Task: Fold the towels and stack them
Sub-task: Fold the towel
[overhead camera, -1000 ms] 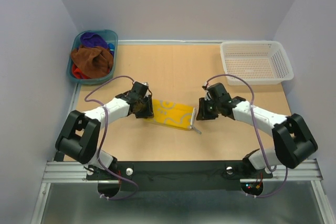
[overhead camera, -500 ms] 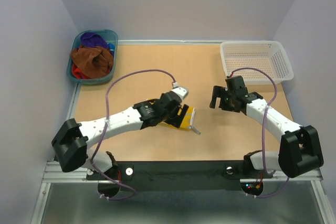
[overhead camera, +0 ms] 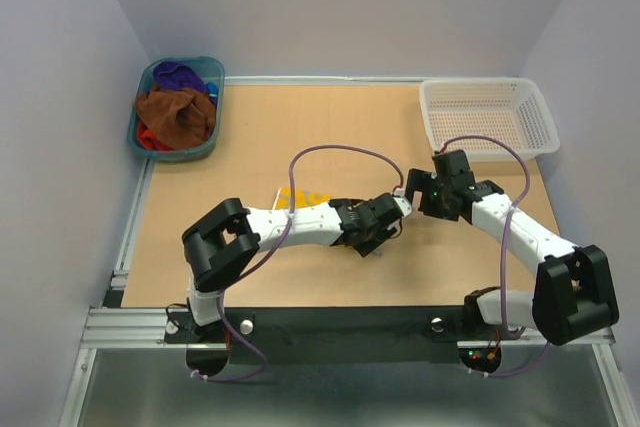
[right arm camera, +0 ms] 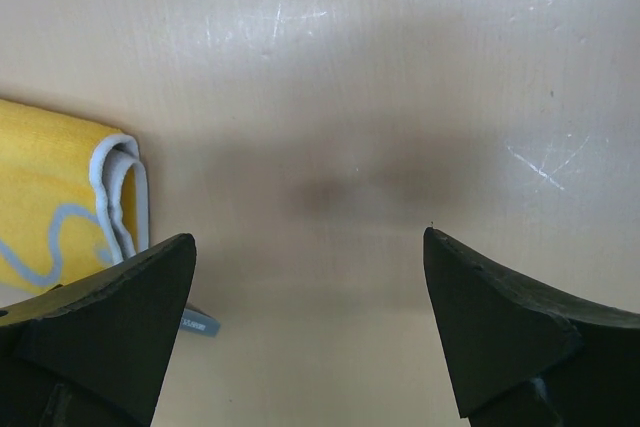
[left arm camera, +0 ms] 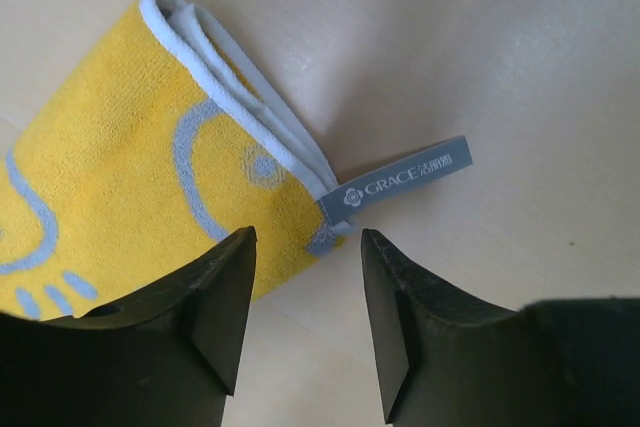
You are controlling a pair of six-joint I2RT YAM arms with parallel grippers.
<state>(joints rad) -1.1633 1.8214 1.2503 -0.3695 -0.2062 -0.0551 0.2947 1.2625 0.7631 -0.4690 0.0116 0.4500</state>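
L gripper [left arm camera: 305,239] jaws stood apart, gripping nothing, over the tagged corner of the folded yellow towel [left arm camera: 130,147] (grey label [left arm camera: 400,175] reading GRACE). R gripper [right arm camera: 308,247] gaped wide over bare table [right arm camera: 400,67] just beside it. Towel lay mid-table; other towels [overhead camera: 178,115] heaped in teal tub [overhead camera: 219,87], far-left corner.
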